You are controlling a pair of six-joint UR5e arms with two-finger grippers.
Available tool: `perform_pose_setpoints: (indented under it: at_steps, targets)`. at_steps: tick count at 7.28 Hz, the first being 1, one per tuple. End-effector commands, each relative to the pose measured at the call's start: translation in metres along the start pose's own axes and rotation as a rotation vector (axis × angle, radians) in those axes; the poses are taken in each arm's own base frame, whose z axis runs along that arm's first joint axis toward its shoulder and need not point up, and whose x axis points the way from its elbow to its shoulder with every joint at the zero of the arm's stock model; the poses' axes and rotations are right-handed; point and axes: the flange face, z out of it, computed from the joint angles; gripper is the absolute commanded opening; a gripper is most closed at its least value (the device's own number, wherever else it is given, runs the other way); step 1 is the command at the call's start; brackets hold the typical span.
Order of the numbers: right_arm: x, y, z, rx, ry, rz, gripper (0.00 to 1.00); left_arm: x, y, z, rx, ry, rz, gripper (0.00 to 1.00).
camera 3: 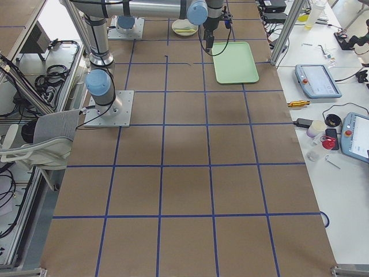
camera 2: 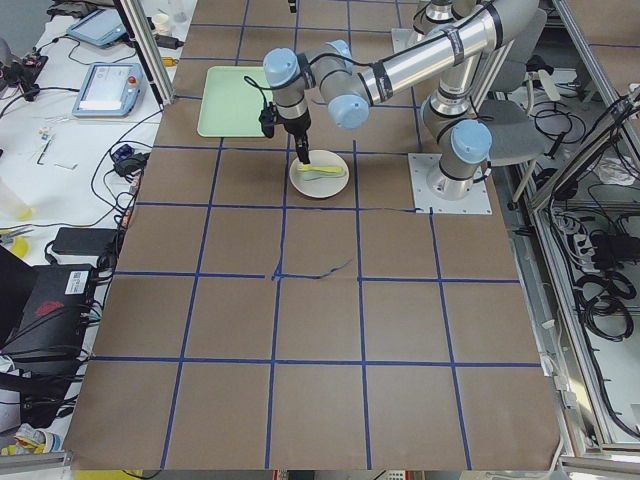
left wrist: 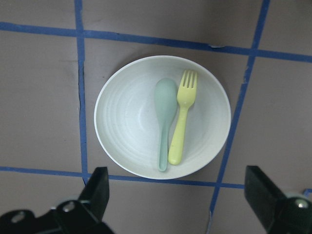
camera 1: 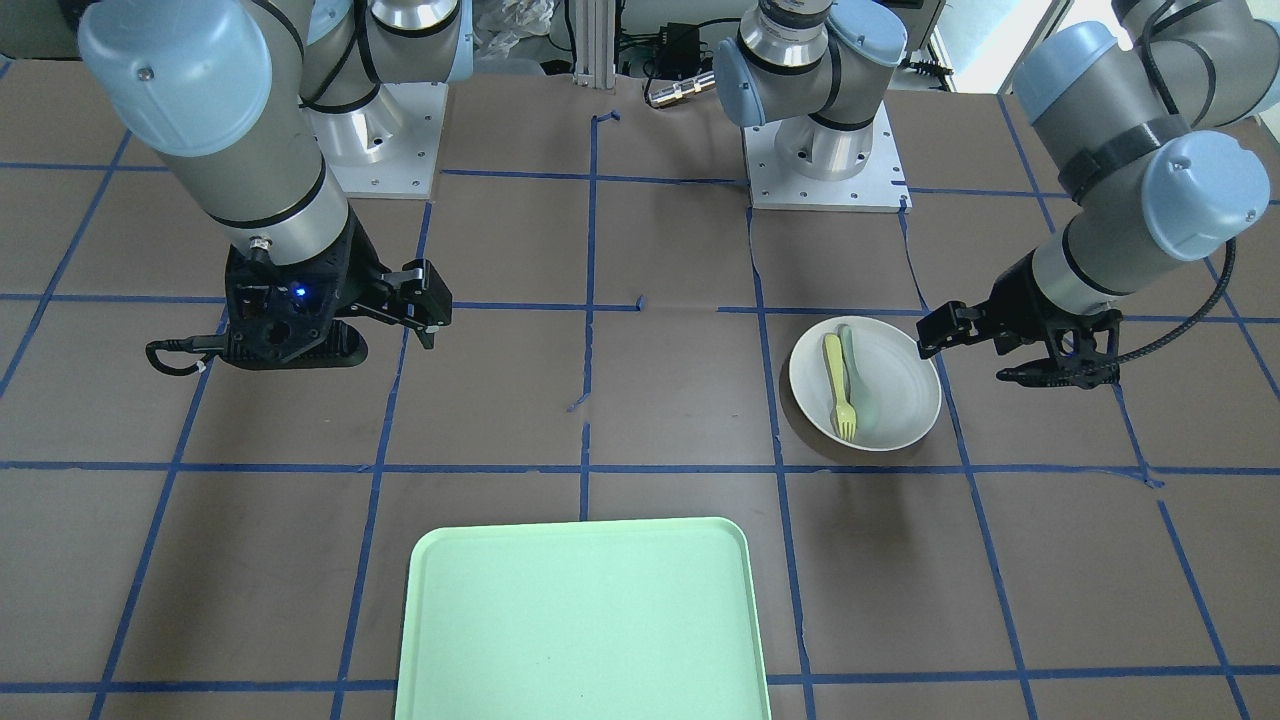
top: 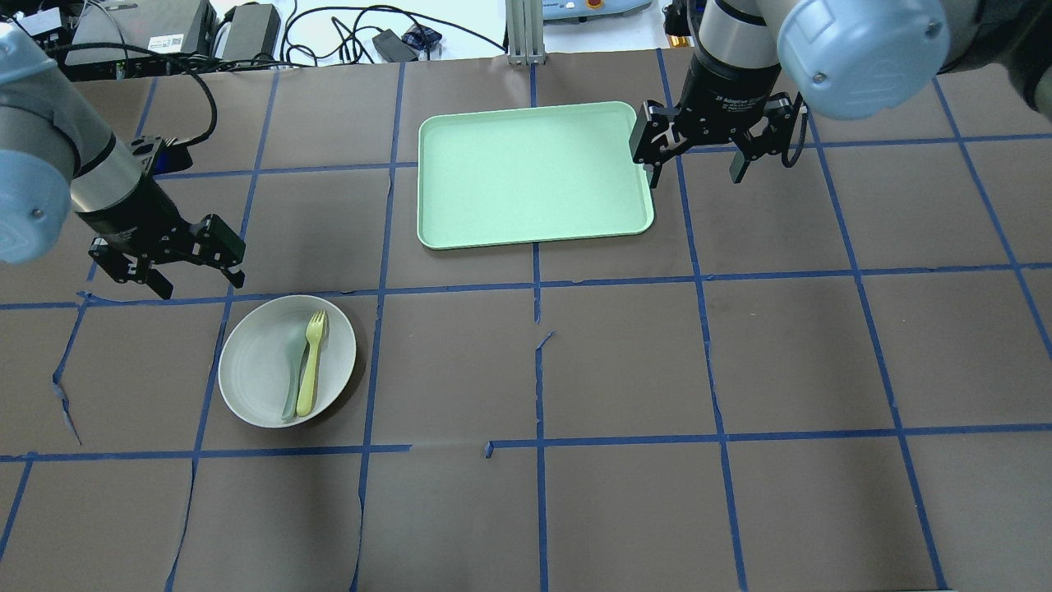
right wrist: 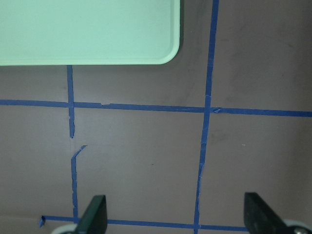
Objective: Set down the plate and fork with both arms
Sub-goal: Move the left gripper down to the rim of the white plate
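Observation:
The off-white plate (top: 246,374) sits on the table at the robot's left; it also shows in the front view (camera 1: 900,395) and the left wrist view (left wrist: 126,126). The yellow-green fork (top: 311,363) (camera 1: 838,385) (left wrist: 180,119) lies in it beside a pale grey-green spoon (top: 292,378) (left wrist: 165,117). My left gripper (top: 197,275) (camera 1: 945,330) is open and empty, hovering just beyond the plate's far-left rim. My right gripper (top: 694,164) (camera 1: 425,310) is open and empty, above the table by the tray's right edge.
The mint-green tray (top: 534,173) (camera 1: 585,620) (right wrist: 87,31) lies at the far middle of the table. Blue tape lines grid the brown table cover. Cables and boxes lie beyond the far edge.

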Motion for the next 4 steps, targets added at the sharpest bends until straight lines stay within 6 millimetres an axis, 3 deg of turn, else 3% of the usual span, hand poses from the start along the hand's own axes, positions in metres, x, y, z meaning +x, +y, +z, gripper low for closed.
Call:
perform_pose_setpoints:
  at_steps: [1,4]
  targets:
    - [0.000,-0.003,0.004,0.003,-0.003,0.008,1.00,-0.046,0.009,0.077,0.002,0.041,0.047,0.98]
    - [-0.001,-0.003,0.005,-0.002,-0.004,0.008,1.00,-0.050,0.011,0.131,-0.107,0.080,0.132,0.80]
